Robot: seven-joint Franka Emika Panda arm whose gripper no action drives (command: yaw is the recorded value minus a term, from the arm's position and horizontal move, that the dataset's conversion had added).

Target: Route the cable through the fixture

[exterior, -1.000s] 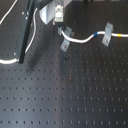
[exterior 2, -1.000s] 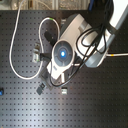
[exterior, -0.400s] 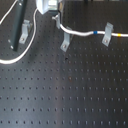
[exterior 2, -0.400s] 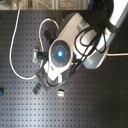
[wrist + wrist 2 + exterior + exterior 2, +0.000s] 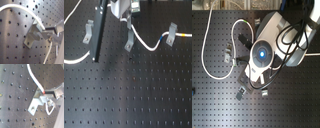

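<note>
Since a second ago the arm has shifted toward the first exterior view's right; its claw (image 5: 128, 22) now sits directly above the middle bracket, where earlier it hung a little further left.

Left to right in the first exterior view:
- White cable (image 5: 151, 46) enters at the upper left corner, and another stretch of it lies low along the left edge of the black perforated tabletop (image 5: 134, 95).
- Left bracket (image 5: 87, 32), grey metal, upright, no cable in it.
- Dark post (image 5: 98, 32) leaning down from the top edge, just beside that bracket.
- Middle bracket (image 5: 129, 40); the claw is right over it, and the cable drops from the claw past this bracket, then sags and rises to the right.
- Blue band (image 5: 162, 36) on the cable just before the right bracket (image 5: 170, 35); the cable passes through this bracket. Yellow band (image 5: 184, 35) just beyond it.

Second exterior view: the arm's white body (image 5: 267, 47) covers the claw; the cable loops wide over the second exterior view's left.

First wrist view: cable (image 5: 30, 13) arcs down to the bracket (image 5: 33, 33) and meets its top. Second wrist view: same contact, with a reddish mark on the cable (image 5: 44, 92) there. Whether the claw is closed on the cable, I cannot tell.
</note>
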